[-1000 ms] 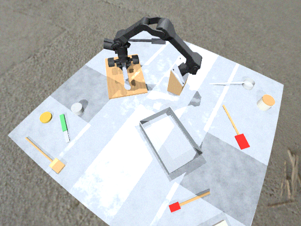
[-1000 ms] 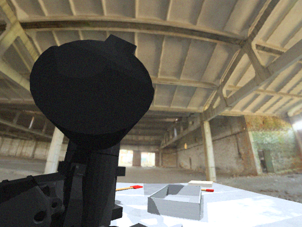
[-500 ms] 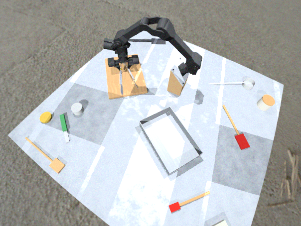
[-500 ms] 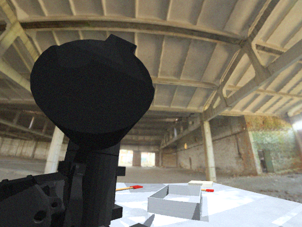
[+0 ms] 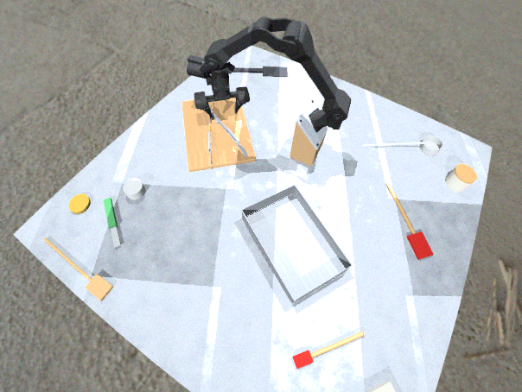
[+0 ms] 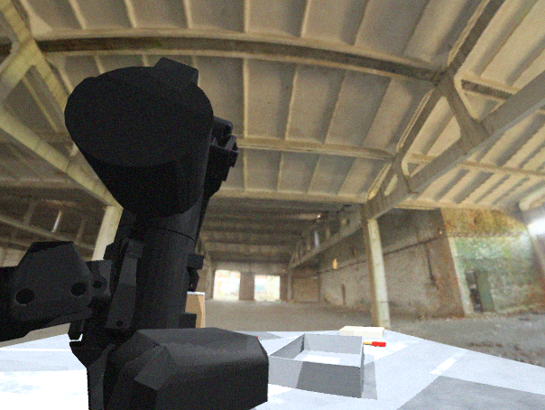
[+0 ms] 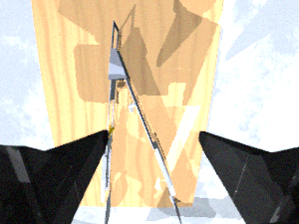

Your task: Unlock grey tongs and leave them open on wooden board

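The grey tongs (image 5: 232, 135) (image 7: 118, 69) lie on the wooden board (image 5: 196, 151) (image 7: 62, 113) with their two arms spread in a narrow V. The hinge end is at the board's far part in the top view, and the tips reach its near edge. My gripper (image 5: 224, 113) (image 7: 153, 134) is wide open and holds nothing. It points down over the tongs, with one finger on each side of the spread arms. The left finger in the wrist view is very close to one arm; whether they touch is unclear. The exterior view hides the tongs behind my arm.
The empty roasting tin (image 5: 321, 230) (image 6: 316, 377) stands in the middle. A knife block (image 5: 304, 144) stands between board and arm base. A dark spatula (image 5: 274, 71) lies behind the board. A white cup (image 5: 134, 190) and a green-handled knife (image 5: 110, 213) are at the left.
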Robot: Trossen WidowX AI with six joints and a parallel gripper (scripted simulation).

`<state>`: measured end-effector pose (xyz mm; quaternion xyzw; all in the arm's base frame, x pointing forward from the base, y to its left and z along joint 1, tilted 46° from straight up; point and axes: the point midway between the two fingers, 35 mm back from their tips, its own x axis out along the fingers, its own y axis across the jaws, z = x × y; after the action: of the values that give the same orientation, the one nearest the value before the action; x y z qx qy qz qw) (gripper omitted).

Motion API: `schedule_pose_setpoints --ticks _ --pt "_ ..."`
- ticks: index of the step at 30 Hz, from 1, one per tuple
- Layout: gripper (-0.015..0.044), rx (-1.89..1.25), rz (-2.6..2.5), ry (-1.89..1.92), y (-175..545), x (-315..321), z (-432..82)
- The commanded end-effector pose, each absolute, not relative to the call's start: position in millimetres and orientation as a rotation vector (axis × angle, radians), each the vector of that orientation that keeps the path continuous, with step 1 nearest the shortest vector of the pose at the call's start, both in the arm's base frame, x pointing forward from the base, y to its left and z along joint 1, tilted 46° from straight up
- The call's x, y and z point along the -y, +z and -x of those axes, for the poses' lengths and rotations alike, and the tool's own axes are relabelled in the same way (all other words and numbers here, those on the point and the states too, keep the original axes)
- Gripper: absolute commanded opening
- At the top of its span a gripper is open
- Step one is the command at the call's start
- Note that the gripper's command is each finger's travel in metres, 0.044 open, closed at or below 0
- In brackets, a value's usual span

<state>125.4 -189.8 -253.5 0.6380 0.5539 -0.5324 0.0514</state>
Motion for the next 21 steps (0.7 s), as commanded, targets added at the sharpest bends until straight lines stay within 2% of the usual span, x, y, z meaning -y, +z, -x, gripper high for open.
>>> schedule_pose_setpoints --ticks 1,7,14,21 --pt "0.044 -1.683 -1.948 -1.623 -210.5 204.9 -101.3" --pt "0.044 -1.726 -1.962 -1.616 -135.5 204.0 -51.9" --pt "0.044 -1.727 -1.964 -1.616 -131.4 205.7 -50.9" --pt "0.044 -1.701 -1.976 -1.625 -95.7 238.6 -59.8"
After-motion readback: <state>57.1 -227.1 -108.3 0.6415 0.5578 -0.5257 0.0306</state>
